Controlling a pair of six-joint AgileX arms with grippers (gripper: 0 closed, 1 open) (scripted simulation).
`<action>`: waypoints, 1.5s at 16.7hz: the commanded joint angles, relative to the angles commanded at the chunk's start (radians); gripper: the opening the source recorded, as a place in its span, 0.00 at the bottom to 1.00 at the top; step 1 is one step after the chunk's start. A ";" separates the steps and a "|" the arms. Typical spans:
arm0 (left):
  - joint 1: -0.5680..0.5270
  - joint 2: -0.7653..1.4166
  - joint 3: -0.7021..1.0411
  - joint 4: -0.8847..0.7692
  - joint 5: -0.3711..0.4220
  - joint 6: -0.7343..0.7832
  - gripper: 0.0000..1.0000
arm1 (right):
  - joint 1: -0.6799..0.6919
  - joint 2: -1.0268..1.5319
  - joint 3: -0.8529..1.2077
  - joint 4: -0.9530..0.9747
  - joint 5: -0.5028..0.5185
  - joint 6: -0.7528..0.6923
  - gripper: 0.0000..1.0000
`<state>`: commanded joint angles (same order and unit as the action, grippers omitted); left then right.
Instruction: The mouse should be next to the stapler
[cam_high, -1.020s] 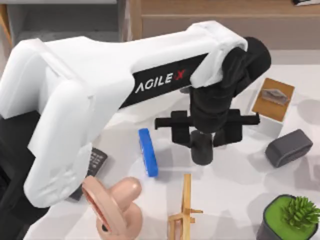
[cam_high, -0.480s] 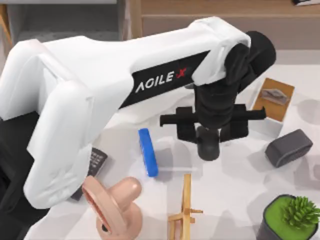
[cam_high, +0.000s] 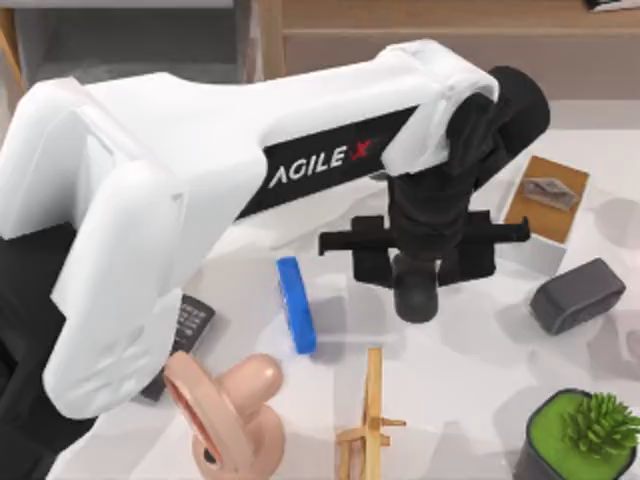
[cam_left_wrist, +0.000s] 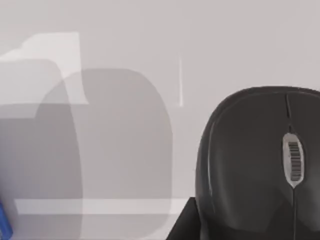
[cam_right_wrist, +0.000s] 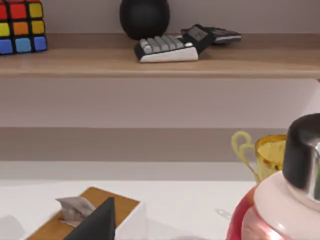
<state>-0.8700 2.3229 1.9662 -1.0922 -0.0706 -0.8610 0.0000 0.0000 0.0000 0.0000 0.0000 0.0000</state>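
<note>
Hardly shifted: left gripper (cam_high: 415, 300) over one mouse (cam_left_wrist: 260, 165) (one stapler (cam_high: 296, 304) nearby)

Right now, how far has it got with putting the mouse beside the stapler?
Partway. The left gripper hangs over the mouse, right of the blue stapler, with bare table between them. In hand: carrying or setting it down; I cannot tell which. Left: closing that gap if needed, then pulling away.
</note>
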 joint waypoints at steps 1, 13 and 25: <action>0.001 0.004 -0.008 0.003 -0.001 0.001 0.00 | 0.000 0.000 0.000 0.000 0.000 0.000 1.00; 0.004 0.027 -0.035 0.006 -0.001 0.004 0.38 | 0.000 0.000 0.000 0.000 0.000 0.000 1.00; 0.004 0.027 -0.035 0.006 -0.001 0.004 1.00 | 0.000 0.000 0.000 0.000 0.000 0.000 1.00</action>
<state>-0.8662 2.3500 1.9315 -1.0862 -0.0719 -0.8570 0.0000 0.0000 0.0000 0.0000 0.0000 0.0000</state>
